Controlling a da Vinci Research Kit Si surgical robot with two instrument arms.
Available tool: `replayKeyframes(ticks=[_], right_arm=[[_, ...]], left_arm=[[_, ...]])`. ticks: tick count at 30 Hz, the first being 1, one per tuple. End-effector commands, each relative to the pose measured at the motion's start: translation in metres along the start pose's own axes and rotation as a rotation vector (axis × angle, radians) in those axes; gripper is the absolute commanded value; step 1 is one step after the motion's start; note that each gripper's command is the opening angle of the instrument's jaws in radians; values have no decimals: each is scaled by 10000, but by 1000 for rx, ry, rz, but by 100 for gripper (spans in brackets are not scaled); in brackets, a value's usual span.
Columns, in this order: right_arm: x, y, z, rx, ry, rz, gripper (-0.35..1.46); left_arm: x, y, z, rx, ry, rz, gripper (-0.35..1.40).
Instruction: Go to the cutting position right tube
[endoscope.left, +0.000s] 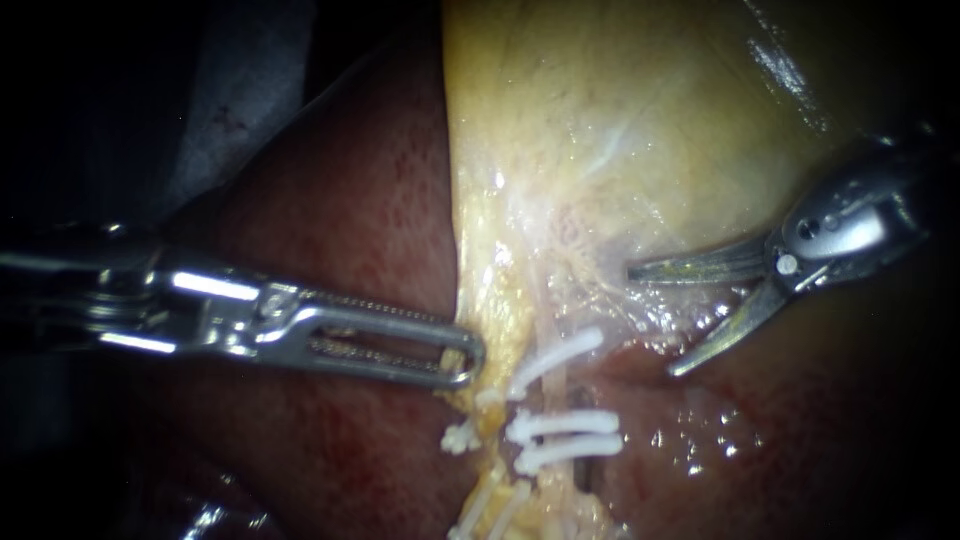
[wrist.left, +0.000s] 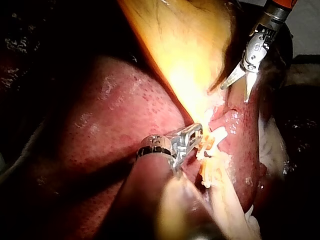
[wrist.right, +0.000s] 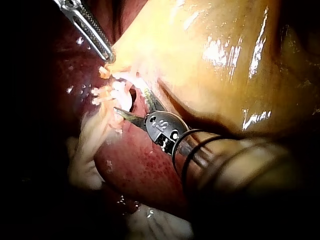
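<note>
Where the yellow gallbladder (endoscope.left: 620, 120) gets thin at its lower end, pale strings of tissue run down over the dark red liver (endoscope.left: 340, 200). White clips (endoscope.left: 565, 425) sit across these strings. The right tube (endoscope.left: 552, 392) is the pale one with one slanted clip above and two flat clips close together below. A short bare bit of it shows between them.

My left instrument (endoscope.left: 465, 362) comes in from the left, low over the liver. Its hand has two long jaws with tiny teeth. They are pinched on the yellow tissue (endoscope.left: 495, 320) at the gallbladder's edge, just beside the clips. The left wrist view shows the same pinch (wrist.left: 192, 137).

My right instrument (endoscope.left: 652, 320) comes in from the right. Its hand is two curved blades, spread wide with nothing between them. The upper blade lies along the bottom of the gallbladder. The lower blade points down at the wet, shiny liver. Both tips are near the right tube, on its right side, apart from it. In the right wrist view the blades (wrist.right: 129, 100) sit just beside the white clips.
</note>
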Motion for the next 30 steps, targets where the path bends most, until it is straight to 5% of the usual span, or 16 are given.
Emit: replayKeyframes(ticks=[1, 13, 20, 30], right_arm=[[0, 0, 0, 0, 0, 0, 128], [-3, -20, -8, 39, -2, 222, 102], [-13, -38, 4, 98, -64, 298, 89], [-30, -49, 44, 142, -114, 343, 47]], left_arm=[[0, 0, 0, 0, 1, 0, -35], [-2, -2, -9, 6, 4, -1, -35], [-7, -9, -30, 15, 7, -6, -35], [-11, -27, -58, 11, -1, -14, -35]])
